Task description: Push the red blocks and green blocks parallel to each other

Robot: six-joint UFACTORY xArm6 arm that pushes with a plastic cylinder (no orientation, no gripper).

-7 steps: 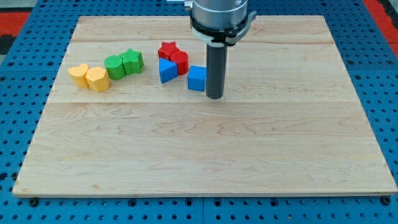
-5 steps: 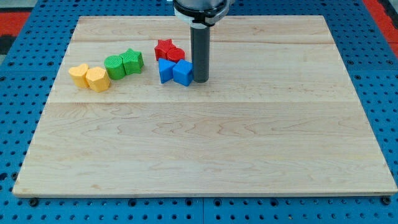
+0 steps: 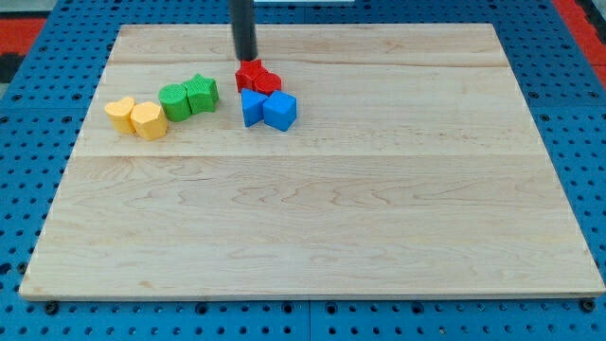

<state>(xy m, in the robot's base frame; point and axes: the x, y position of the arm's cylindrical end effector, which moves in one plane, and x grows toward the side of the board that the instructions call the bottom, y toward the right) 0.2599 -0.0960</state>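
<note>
Two red blocks sit together left of the board's centre top: a red star (image 3: 250, 73) and a red round block (image 3: 269, 82) touching it on the right. Two green blocks lie to their left: a green round block (image 3: 174, 100) and a green star-like block (image 3: 202, 92), touching each other. My tip (image 3: 245, 58) stands just behind the red star, at its top edge, close to it or touching.
A blue triangle (image 3: 252, 107) and a blue cube (image 3: 280, 111) sit right below the red blocks, touching them. Two yellow blocks (image 3: 134, 116) lie at the far left, next to the green pair. The wooden board (image 3: 379, 218) rests on a blue pegboard.
My tip pushed the blue cube left against the blue triangle, then moved back and left from beside the cube to behind the red star. The red blocks shifted slightly.
</note>
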